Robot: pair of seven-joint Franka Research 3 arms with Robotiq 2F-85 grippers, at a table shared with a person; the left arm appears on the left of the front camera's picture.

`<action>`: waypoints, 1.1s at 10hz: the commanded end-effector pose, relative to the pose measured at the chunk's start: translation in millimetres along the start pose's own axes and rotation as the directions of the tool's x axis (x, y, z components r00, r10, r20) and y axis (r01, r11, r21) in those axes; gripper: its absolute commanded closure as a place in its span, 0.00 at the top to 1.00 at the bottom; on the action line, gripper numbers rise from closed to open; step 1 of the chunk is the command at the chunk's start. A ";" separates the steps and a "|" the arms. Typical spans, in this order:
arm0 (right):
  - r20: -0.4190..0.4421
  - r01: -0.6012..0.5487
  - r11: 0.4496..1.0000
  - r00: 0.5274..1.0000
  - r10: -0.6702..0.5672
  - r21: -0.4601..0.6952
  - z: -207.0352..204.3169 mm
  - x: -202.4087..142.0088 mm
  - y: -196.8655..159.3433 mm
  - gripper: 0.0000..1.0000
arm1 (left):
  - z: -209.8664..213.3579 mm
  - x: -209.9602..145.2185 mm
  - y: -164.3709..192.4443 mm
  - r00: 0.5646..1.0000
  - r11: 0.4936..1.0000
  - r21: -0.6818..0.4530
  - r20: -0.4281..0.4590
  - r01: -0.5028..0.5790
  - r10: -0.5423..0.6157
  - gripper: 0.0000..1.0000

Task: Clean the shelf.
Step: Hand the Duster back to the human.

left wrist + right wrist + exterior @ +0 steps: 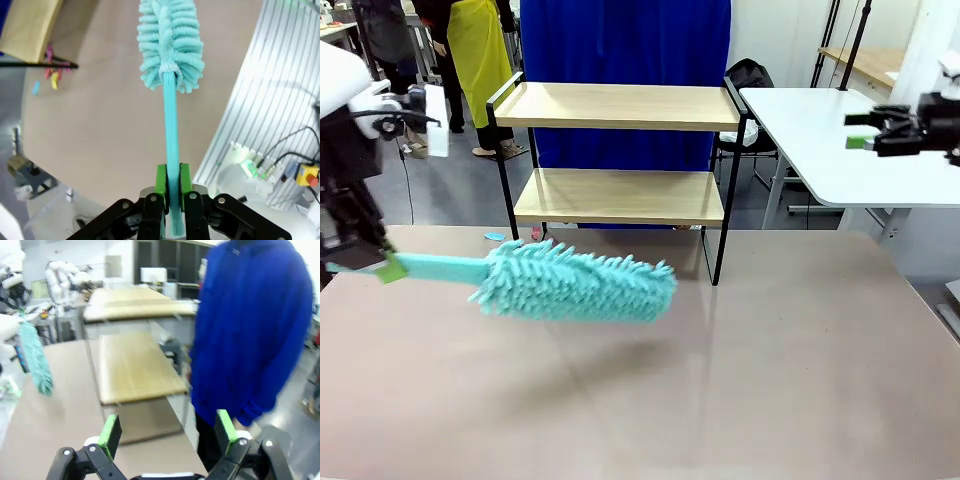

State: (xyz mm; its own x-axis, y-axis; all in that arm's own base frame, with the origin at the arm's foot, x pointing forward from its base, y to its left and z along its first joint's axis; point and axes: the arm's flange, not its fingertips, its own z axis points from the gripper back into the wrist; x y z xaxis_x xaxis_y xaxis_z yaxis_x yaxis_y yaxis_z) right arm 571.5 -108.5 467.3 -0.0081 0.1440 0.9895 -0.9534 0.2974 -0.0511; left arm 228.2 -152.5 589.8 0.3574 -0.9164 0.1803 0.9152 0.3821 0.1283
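Note:
The shelf (pixel 620 105) stands at the table's far side, two light wooden boards in a thin black frame, and appears blurred in the right wrist view (pixel 135 365). A turquoise fluffy duster (pixel 575 282) hangs level above the table in front of the shelf. My left gripper (pixel 382 264) is shut on the duster's handle (pixel 171 150) at the far left. In the left wrist view the duster head (pixel 170 42) points away from the green pads (pixel 160 180). My right gripper (pixel 857 130) stays open and high at the right, its fingers (pixel 111 432) wide apart with nothing between them.
A person in a blue top (pixel 250 325) stands behind the shelf. Small coloured bits (pixel 51 75) lie on the brown table (pixel 770 380) near a shelf leg. A white table (pixel 840 140) stands at the back right.

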 end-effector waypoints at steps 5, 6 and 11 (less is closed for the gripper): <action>-0.016 0.174 0.935 0.984 -0.178 0.310 -71.8 12.6 125.5 1.00 | -57.3 34.4 15.4 0.917 0.990 -0.037 0.383 0.134 -0.110 0.13; -0.026 0.179 0.932 0.983 -0.180 0.314 -79.6 4.3 139.5 1.00 | -67.6 39.4 18.2 0.909 0.987 -0.039 0.396 0.159 -0.131 0.13; -0.014 0.192 0.920 0.980 -0.200 0.341 -82.5 -3.0 140.2 1.00 | -66.3 50.8 23.4 0.914 0.987 -0.043 0.387 0.152 -0.124 0.13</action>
State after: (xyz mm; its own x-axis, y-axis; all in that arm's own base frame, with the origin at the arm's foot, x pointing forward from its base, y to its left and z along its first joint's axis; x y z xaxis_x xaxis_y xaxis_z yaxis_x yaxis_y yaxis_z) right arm 458.7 11.9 441.2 0.1936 0.0963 0.9763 -0.9806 -0.0113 0.1955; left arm 285.1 -198.9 531.5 0.1344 -0.8455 0.5169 0.9675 0.2247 0.1160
